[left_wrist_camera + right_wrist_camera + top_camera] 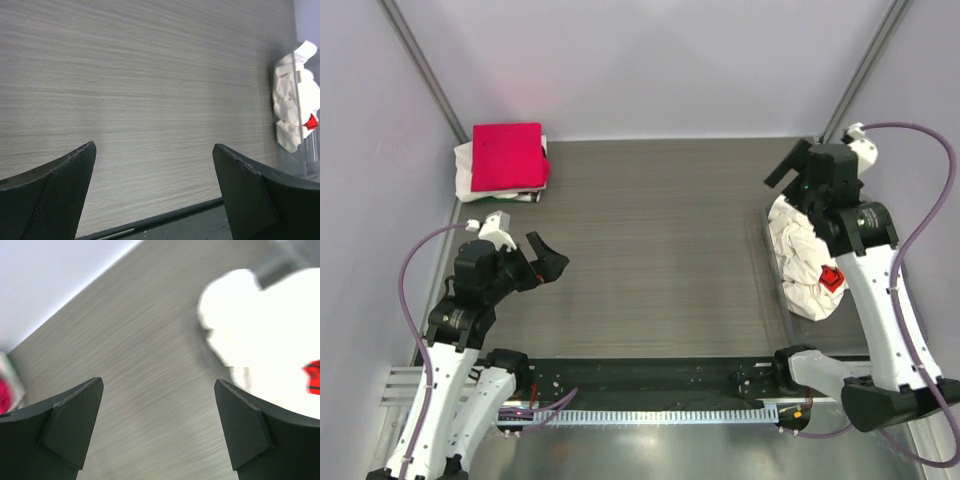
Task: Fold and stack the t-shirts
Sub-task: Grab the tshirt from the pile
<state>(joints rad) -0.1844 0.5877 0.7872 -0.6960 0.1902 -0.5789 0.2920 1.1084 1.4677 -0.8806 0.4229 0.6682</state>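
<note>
A folded crimson-pink t-shirt (506,156) lies on a folded white t-shirt (465,160) at the table's back left corner. Another white t-shirt with a red print (805,265) lies crumpled at the right side, partly under my right arm. It also shows in the left wrist view as a white heap (289,107) and in the right wrist view as a bright blurred white shirt (260,325). My left gripper (544,262) (154,146) hovers open and empty over bare table at the near left. Beside the crumpled shirt's far end, my right gripper (788,172) (159,382) stands open and empty.
The crumpled shirt sits in a clear plastic tub (310,155) by the right wall. Grey walls and metal posts enclose the table. A black rail (650,375) runs along the near edge between the arm bases.
</note>
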